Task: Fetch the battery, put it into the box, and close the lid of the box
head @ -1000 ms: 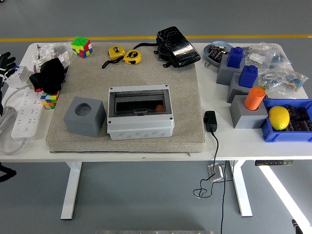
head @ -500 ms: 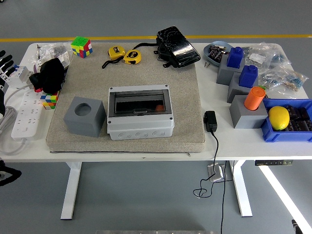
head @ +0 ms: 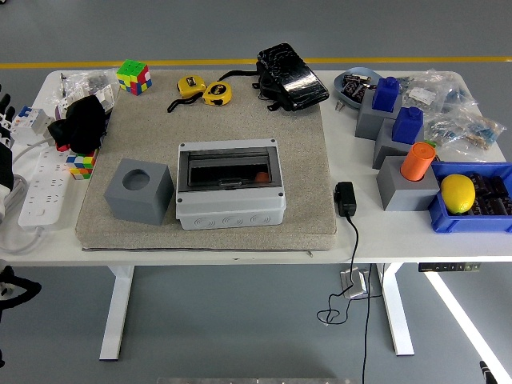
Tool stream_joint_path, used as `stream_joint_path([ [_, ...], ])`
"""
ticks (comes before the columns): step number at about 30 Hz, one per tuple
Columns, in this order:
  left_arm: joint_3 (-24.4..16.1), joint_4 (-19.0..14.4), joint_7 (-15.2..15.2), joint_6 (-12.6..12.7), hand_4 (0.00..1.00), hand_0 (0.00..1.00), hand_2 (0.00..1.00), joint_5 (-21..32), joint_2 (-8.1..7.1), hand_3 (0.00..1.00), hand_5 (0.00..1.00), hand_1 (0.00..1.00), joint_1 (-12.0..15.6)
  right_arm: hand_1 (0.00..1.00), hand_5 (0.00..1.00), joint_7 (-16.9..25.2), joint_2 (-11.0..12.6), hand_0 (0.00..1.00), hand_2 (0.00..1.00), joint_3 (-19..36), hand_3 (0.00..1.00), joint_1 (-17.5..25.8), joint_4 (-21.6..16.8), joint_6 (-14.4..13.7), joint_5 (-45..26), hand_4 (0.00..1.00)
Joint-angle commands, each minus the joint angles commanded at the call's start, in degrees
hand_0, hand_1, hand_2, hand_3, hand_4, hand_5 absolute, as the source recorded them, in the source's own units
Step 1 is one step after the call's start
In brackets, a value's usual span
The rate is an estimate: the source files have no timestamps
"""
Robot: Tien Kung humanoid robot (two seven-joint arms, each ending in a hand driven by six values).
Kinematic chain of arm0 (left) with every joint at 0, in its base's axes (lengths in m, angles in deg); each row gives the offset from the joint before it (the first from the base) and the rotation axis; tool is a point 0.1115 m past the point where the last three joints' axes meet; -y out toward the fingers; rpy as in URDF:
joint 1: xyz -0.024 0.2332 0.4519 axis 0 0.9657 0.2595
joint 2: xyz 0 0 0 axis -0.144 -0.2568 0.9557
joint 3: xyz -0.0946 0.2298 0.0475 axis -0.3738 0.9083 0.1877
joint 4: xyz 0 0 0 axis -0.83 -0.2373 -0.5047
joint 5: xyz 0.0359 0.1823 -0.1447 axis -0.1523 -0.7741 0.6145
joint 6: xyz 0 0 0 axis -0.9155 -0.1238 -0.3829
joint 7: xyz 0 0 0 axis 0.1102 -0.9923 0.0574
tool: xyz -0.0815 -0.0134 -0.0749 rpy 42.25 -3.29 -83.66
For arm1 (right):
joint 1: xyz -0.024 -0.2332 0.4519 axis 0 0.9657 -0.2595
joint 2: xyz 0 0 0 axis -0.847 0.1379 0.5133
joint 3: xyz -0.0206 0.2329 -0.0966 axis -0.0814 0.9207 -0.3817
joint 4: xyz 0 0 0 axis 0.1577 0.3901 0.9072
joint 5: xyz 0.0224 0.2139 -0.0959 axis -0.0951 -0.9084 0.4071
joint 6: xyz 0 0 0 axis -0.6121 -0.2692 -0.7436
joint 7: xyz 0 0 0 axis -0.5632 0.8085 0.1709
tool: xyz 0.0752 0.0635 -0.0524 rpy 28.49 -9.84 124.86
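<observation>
A white table (head: 240, 240) is filling the view from above, with a beige mat (head: 240, 144) lying over its middle. On the mat a grey box (head: 230, 186) is sitting near the front edge, its dark see-through lid (head: 230, 170) appearing to lie shut, and a small orange thing showing through it at the lower right; whether that is the battery cannot be told. An orange cylinder (head: 417, 162), possibly a battery, is standing upright in a grey holder block (head: 406, 186) at the table's right, well apart from the box. The robot's left hand (head: 6, 108) is only peeking in at the far left edge, dark fingertips pointing up beside a white power strip (head: 42, 188); whether those fingers are apart or together cannot be told. The right hand is not showing. Risks from here: a reach from the left is likely to snag the power strip or nudge the grey cube (head: 139, 190) just beside the box; a reach for the cylinder is likely to knock the blue blocks (head: 397, 108), the lemon (head: 458, 193) or the black adapter (head: 346, 198) by the mat's corner. The box is sitting close to the table's near edge, so pressing the lid could slide it forward. Open room is lying behind the box on the mat's far half.
</observation>
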Motion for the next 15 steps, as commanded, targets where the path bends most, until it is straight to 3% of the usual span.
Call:
stream_joint_path([
  [7,0.17,-0.01,-1.99,1.02,0.998,0.998,0.998,1.9,-0.04,0.998,0.998,0.998,-0.13,0.765,0.998,-0.06,0.12,0.815,0.747,-0.01,0.793,-0.07,0.0,-0.03,-0.05,0.998],
  [14,0.91,-0.35,-4.75,2.52,0.998,0.998,0.998,6.97,-0.1,0.998,0.998,0.998,-0.12,0.765,0.998,-0.03,0.04,0.815,0.747,-0.11,0.793,-0.06,0.0,0.0,-0.16,0.998],
  [15,0.9,-0.39,-4.64,2.7,0.998,0.815,0.796,6.95,-0.12,0.818,0.998,0.824,-0.15,0.764,0.998,-0.02,0.04,0.815,0.747,-0.14,0.793,-0.1,0.0,0.0,-0.19,0.998],
])
